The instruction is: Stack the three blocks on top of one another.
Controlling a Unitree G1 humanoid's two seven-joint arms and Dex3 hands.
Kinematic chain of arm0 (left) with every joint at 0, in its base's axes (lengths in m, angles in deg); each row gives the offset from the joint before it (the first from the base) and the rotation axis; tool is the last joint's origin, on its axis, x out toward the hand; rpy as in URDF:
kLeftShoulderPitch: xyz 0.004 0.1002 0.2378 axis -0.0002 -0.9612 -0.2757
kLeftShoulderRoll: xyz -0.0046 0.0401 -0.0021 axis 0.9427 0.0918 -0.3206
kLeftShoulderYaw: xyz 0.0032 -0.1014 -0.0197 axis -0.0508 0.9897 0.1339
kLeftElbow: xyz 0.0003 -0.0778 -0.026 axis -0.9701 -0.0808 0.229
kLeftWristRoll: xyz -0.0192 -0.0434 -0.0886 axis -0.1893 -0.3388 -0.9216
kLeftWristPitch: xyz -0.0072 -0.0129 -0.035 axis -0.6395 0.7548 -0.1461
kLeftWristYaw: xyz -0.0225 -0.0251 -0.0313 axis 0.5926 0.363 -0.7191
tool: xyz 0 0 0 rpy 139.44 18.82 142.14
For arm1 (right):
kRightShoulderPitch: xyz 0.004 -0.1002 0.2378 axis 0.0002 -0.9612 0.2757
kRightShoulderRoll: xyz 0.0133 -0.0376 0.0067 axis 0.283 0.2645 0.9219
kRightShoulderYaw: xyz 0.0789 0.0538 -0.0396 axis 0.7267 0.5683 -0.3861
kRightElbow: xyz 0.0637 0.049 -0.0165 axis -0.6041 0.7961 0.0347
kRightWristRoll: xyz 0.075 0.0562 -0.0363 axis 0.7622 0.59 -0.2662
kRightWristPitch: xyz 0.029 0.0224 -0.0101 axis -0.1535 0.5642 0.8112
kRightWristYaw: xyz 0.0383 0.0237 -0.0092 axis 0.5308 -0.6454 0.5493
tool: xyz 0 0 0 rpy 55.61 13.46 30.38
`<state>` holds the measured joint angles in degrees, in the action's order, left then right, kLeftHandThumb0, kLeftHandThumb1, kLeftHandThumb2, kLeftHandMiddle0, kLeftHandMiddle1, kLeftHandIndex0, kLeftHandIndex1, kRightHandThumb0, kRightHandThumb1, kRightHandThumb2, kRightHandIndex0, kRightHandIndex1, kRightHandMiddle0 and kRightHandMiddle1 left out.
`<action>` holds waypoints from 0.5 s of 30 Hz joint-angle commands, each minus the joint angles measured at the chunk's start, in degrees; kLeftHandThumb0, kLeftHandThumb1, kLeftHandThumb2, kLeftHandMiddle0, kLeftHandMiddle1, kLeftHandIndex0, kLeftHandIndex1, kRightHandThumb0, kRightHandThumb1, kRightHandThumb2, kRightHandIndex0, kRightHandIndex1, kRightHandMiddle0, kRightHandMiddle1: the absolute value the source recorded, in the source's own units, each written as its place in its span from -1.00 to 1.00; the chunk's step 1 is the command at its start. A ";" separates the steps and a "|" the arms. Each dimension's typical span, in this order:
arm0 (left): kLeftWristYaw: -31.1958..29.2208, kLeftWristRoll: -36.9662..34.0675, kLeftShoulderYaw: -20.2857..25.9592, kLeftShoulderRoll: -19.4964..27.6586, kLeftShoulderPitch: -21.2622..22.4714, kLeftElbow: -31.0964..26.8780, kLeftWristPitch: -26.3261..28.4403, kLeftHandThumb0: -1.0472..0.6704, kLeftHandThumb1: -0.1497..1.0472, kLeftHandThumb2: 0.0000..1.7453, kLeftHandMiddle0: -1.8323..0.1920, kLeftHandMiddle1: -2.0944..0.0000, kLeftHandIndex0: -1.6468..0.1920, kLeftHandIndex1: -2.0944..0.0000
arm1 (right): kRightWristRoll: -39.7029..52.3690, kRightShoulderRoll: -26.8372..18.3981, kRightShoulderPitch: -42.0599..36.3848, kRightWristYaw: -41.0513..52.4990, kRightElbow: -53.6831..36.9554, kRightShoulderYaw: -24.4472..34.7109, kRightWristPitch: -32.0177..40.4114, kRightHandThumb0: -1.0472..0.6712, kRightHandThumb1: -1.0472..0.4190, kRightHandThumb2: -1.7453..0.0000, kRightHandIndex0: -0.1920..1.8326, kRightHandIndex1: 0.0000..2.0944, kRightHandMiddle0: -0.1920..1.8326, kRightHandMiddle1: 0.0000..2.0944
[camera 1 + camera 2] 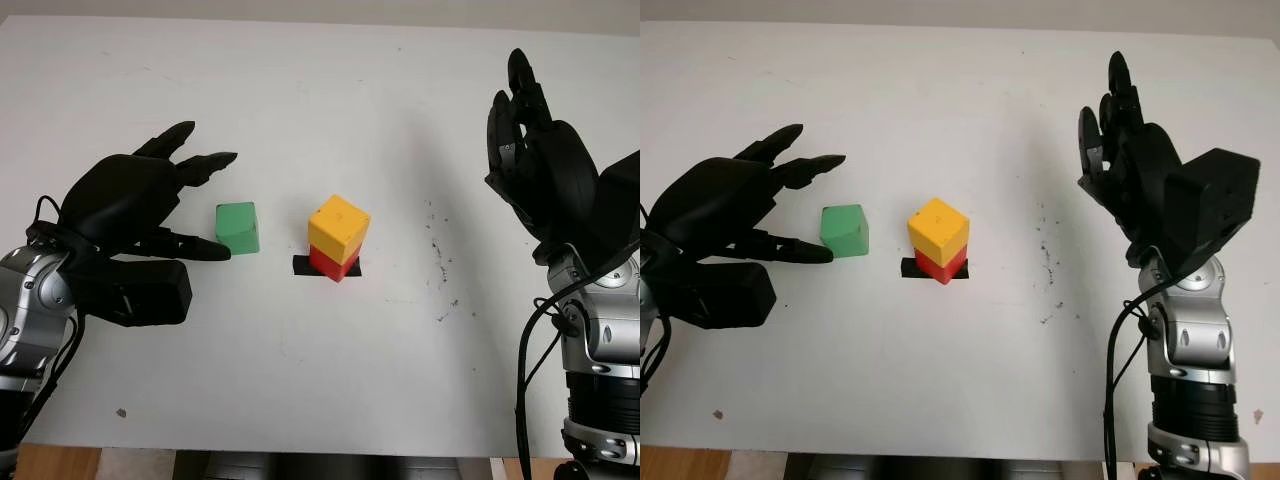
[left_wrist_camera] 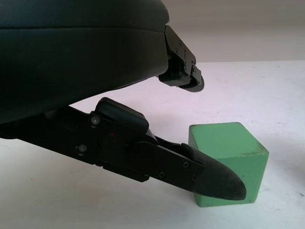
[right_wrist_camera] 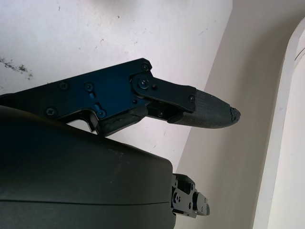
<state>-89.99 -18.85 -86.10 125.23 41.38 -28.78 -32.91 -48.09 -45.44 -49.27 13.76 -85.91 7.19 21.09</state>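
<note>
The green wooden cube [image 1: 238, 227] sits just beside the empty, unclenched left hand [image 1: 135, 210] – near the yellow-on-red block stack [image 1: 336, 238] – on the white table [image 1: 300, 380].

Quick count: three blocks total on the tabletop [image 1: 300, 380], one of each color. One green block [image 1: 238, 227], one yellow block [image 1: 338, 228], one red block [image 1: 334, 265]. There's also one black patch [image 1: 302, 266] under the red one. Two robot hands: left robot hand [image 1: 135, 215], right robot hand [image 1: 535, 160].
</note>
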 commanded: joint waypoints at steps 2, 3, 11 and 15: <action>0.35 0.83 -1.50 -0.23 1.15 1.05 0.47 -0.88 1.00 -0.86 0.83 0.95 0.35 0.86 | -0.08 0.50 -0.51 -0.46 -1.56 -0.34 0.10 -0.61 -1.00 0.23 -1.00 -0.99 -0.99 -0.99; 0.65 1.06 -1.83 -0.31 1.26 1.39 0.49 -0.88 1.00 -0.86 0.83 0.95 0.34 0.85 | -0.15 0.57 -0.53 -0.60 -1.61 -0.42 0.09 -0.62 -1.00 0.23 -1.00 -0.99 -0.99 -0.99; 0.95 3.15 -3.93 -0.76 1.35 0.71 1.79 -0.94 1.00 -0.77 0.83 0.95 0.39 0.80 | 0.06 0.60 -1.39 -0.85 -3.05 -0.43 1.58 -0.60 -1.00 0.26 -1.00 -0.99 -0.99 -0.99; -0.82 2.57 -4.19 -0.48 1.50 0.17 2.54 -0.95 1.00 -0.74 0.82 0.95 0.48 0.63 | 0.01 0.80 -1.19 -1.05 -2.50 -0.40 1.29 -0.60 -1.00 0.28 -1.00 -0.98 -0.98 -0.98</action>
<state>-90.48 -16.01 -90.14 124.56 42.40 -27.42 -30.48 -48.16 -44.76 -49.99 12.88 -87.57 6.54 22.54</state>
